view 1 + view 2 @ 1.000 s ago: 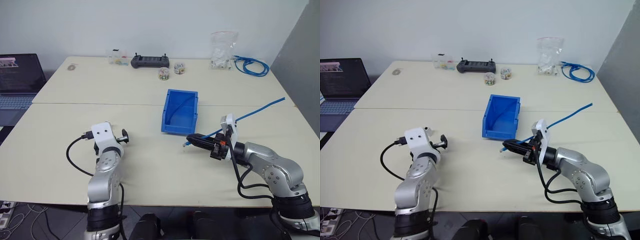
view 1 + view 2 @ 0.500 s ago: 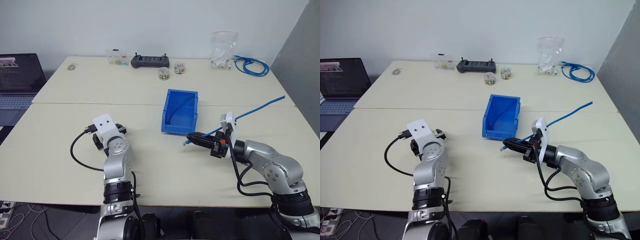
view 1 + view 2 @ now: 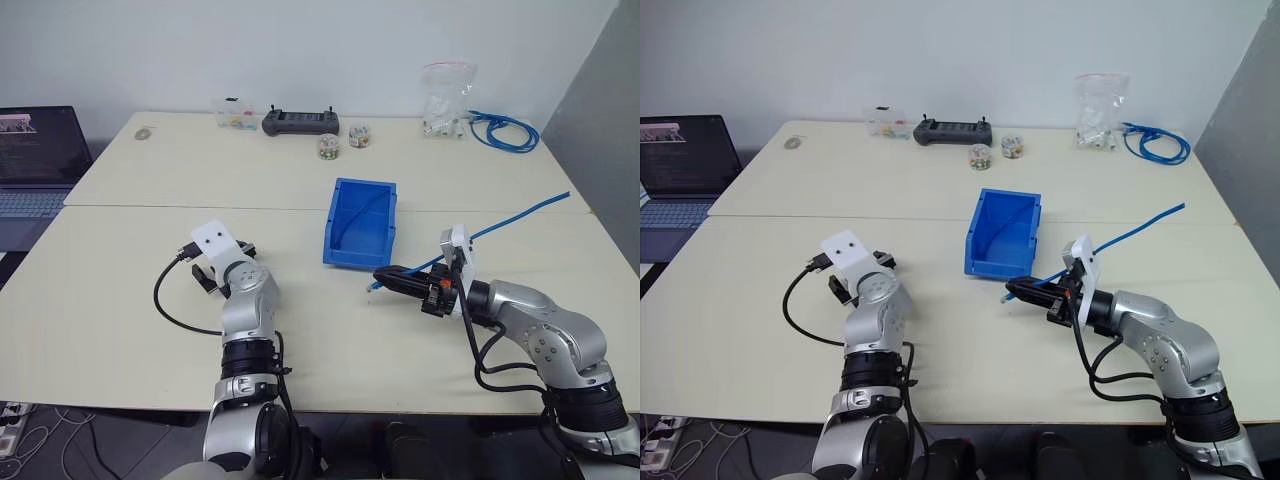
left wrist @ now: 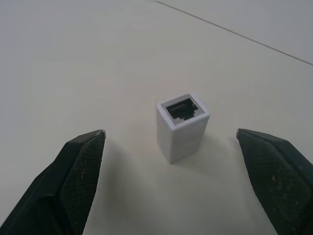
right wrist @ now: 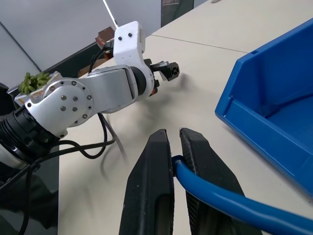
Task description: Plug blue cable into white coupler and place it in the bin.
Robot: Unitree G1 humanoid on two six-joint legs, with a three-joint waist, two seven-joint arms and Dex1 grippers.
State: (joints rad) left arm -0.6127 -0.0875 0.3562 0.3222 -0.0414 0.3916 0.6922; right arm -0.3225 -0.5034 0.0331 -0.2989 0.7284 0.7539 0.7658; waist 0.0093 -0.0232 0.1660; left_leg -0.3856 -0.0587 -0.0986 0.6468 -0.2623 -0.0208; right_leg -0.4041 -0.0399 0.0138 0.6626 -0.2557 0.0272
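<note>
- White coupler: upright on the cream worktop, dark socket facing up, between the two black fingers of the left pincer, touching neither.
- Left pincer: spread wide apart, low over the worktop, well to the left of the bin.
- Blue cable: clamped near its plug end in the right pincer, fingers pressed together on it; loose length trailing back to the right across the worktop toward its edge.
- Plug end: hanging just in front of the bin's lowered front edge, apart from the coupler.
- Bright-blue bin: open top, mid-worktop, another blue cable lying inside.
- Far side of the worktop: coiled blue bundle, clear bag of white parts, black controller, small jars.
- Laptop: off to the left.
</note>
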